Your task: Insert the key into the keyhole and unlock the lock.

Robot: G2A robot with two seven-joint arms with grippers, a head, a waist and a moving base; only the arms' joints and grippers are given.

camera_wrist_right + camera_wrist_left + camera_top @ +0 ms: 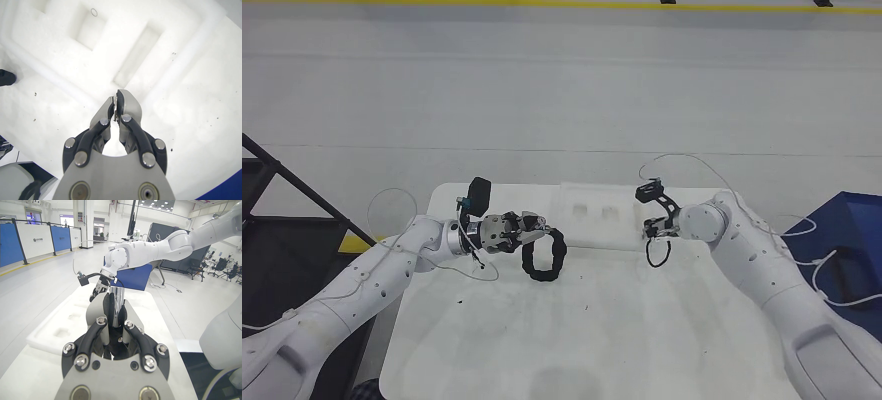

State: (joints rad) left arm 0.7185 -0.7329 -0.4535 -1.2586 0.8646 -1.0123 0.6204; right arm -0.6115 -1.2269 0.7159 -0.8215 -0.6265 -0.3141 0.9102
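— Fingers point(94, 313) of left gripper point(112, 302)?
— Clamped on lock point(544, 258), off foam tray's point(597, 232) left end; chrome barrel point(117, 298) lengthwise between them, pointing along tray toward right gripper point(115, 97).
— And right gripper's?
— Pinching key point(114, 109) edge-on at tray's right end.

Both my arms bend in toward the middle, my left gripper point(532, 228) lying sideways, squeezed tight on the lock point(117, 300), my right gripper point(115, 97) pointing down, pinching the key point(114, 111).
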